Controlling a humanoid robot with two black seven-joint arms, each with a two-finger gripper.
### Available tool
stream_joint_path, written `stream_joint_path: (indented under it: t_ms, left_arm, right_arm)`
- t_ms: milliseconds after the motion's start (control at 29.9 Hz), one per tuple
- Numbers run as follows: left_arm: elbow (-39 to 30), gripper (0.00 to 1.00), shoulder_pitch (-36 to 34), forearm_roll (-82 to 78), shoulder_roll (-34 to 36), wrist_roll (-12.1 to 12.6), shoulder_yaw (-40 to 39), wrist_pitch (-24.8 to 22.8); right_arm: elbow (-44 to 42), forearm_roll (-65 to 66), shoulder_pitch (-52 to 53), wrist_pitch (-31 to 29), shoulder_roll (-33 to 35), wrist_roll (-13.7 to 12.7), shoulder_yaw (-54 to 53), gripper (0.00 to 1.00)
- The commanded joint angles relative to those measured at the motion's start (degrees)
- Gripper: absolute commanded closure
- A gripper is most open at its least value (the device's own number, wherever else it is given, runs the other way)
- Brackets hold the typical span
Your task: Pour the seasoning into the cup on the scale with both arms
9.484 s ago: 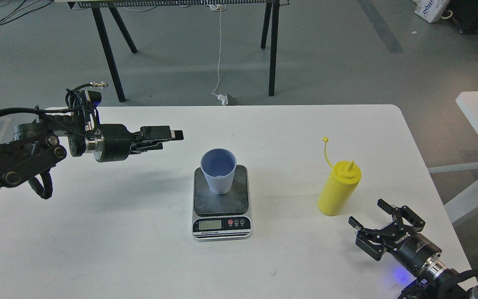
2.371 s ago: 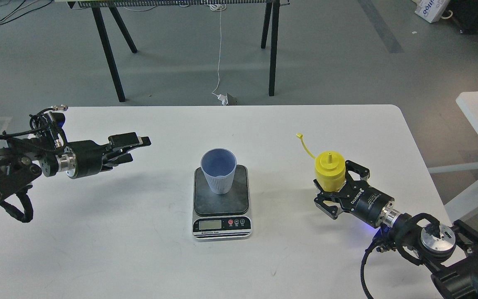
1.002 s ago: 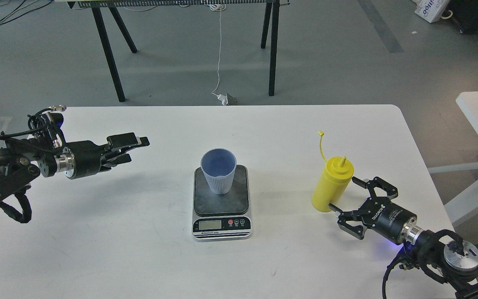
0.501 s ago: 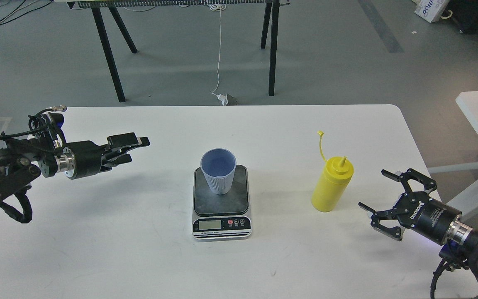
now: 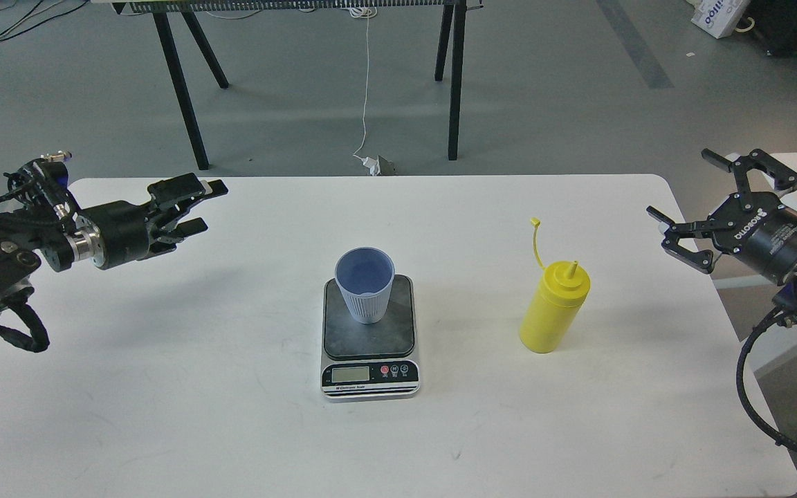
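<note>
The cup point(image 5: 364, 284) is sitting on the scale point(image 5: 369, 339) mid-table point(image 5: 232, 415). The bottle point(image 5: 554, 309) is standing upright to its right, nothing between. Both grippers, left point(image 5: 194, 205) and right point(image 5: 706, 190), are hanging spread and empty, well apart.

- My black right arm point(image 5: 796, 277) runs off the frame's right edge.
- The small silver kitchen scale's LCD display point(image 5: 350, 374) is too small to read.

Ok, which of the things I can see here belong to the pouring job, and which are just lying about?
For the job:
- yellow squeeze bottle, upright on the table
- cup, standing on the scale
- scale
- left claw and right claw, both empty

Just lying about:
- white cable on the floor
- black trestle legs
- cardboard box
</note>
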State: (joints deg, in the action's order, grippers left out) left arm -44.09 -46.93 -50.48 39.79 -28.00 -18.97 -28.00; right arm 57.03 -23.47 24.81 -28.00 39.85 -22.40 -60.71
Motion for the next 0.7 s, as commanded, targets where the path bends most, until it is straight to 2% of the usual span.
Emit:
stream_joint_path:
  t_ms: [0,167,401,668]
  left_arm:
    - [-0.1,0.00,-0.6,1.8,0.1,0.0,-4.7,0.0]
    - [-0.1,0.00,-3.5,4.0,0.0,0.0,-4.8,0.0]
    - [-0.1,0.00,-3.7,4.2,-0.3,0.0,-5.3,0.0]
    - [-0.1,0.00,-3.8,4.2,-0.3,0.0,-5.3,0.0]
  right_arm:
    - [-4.0,0.0,4.5,0.0,-0.2,0.0,2.4,0.01]
    - [-7.4,0.0,7.3,0.0,-1.3,0.0,2.9,0.01]
    - [-11.6,0.0,10.4,0.0,-3.9,0.0,2.9,0.01]
    - [-12.6,0.0,11.4,0.0,-5.1,0.0,2.9,0.01]
